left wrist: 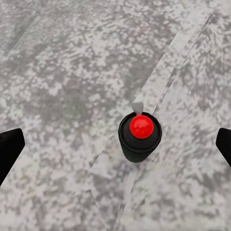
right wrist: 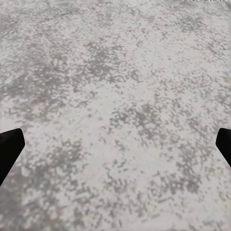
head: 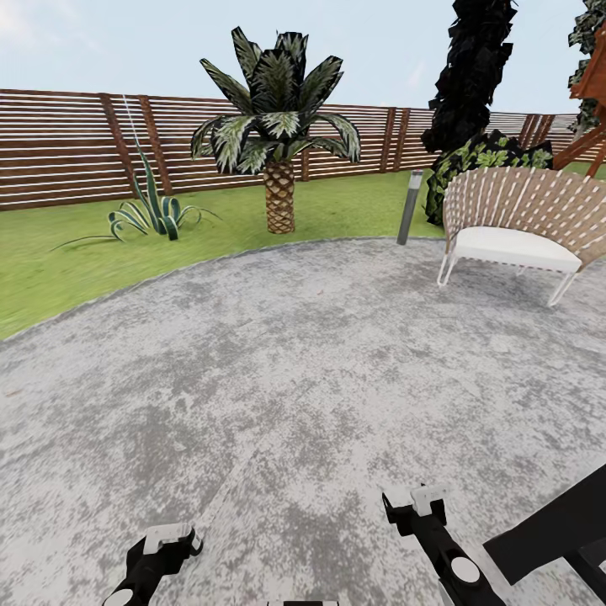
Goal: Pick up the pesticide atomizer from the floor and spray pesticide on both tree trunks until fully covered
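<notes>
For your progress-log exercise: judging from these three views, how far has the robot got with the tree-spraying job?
Done: nothing yet beyond lining up. The pesticide atomizer stands upright on the grey paving, ungrasped. In hand: the left gripper hangs over it, fingers spread wide to either side, not touching. The right gripper is open over bare stone. Left: grasp and lift the bottle, reach both trees, spray each trunk. Whitish specks are visible in the paving.

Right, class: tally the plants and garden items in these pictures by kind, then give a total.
Short palm: 1
Spiky agave plant: 1
Black cypress-like tree: 1
Leafy bush: 1
Woven chair: 1
Grey post light: 1
Pesticide atomizer: 1
Total: 7
</notes>
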Controlling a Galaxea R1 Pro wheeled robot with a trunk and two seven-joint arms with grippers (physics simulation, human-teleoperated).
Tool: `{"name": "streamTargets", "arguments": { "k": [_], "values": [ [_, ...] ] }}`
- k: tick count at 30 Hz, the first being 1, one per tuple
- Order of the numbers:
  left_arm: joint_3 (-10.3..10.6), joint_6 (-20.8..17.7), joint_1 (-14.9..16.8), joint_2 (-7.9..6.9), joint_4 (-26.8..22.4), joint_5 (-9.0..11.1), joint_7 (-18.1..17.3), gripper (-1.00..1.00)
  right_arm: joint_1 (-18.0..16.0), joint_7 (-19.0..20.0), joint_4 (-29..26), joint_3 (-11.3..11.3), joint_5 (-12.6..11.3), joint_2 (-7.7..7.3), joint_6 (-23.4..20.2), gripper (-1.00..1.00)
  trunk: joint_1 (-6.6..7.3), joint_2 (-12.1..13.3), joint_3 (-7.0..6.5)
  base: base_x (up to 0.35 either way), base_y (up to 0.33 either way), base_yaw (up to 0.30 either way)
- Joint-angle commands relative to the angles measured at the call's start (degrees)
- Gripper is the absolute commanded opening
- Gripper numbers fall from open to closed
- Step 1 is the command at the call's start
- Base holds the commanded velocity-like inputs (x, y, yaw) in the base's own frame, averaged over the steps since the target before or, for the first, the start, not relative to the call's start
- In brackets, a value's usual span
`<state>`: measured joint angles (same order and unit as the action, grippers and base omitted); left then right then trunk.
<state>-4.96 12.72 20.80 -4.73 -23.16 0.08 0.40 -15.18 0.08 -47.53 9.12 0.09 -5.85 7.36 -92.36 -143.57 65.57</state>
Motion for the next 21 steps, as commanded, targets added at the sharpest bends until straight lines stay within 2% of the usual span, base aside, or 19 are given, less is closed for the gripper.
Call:
{"name": "streamTargets", "arguments": {
  "k": [1, 5, 16, 18, 21],
  "values": [
    [-0.1, 0.2, 0.0, 0.03, 0.0, 0.0, 0.0, 1.0, 0.0, 0.0, 0.0, 0.1, 0.0, -0.04, 0.2, 1.0, 0.01, 0.0, 0.04, 0.002, -0.001, 0.003],
    [0.0, 0.2, 0.0, 0.1, 0.0, 0.1, 0.0, 1.0, 0.0, -0.1, 0.0, 0.1, -0.1, -0.04, 0.2, 1.0, -0.07, -0.1, 0.76, 0.001, -0.001, 0.001],
    [0.0, 0.2, 0.1, 0.31, -2.8, 0.2, 0.1, 1.0, 0.0, -0.2, -0.1, -0.1, -0.1, -0.04, 0.2, 1.0, -0.35, -0.2, 4.09, 0.0, 0.0, 0.0],
    [0.0, 0.3, 0.1, 1.11, -5.3, 0.2, 0.1, 1.0, 0.0, -0.2, -0.1, -0.2, -0.1, -0.04, 0.2, 1.0, -0.4, -0.2, 4.72, 0.0, 0.0, 0.0],
    [-0.3, 1.2, 0.1, 1.44, -6.2, 0.1, 0.2, 1.0, 0.0, -0.2, -0.1, -0.2, -0.1, -0.04, 0.2, 1.0, -0.48, -0.3, 5.65, 0.0, 0.0, 0.0]
  ]
}}
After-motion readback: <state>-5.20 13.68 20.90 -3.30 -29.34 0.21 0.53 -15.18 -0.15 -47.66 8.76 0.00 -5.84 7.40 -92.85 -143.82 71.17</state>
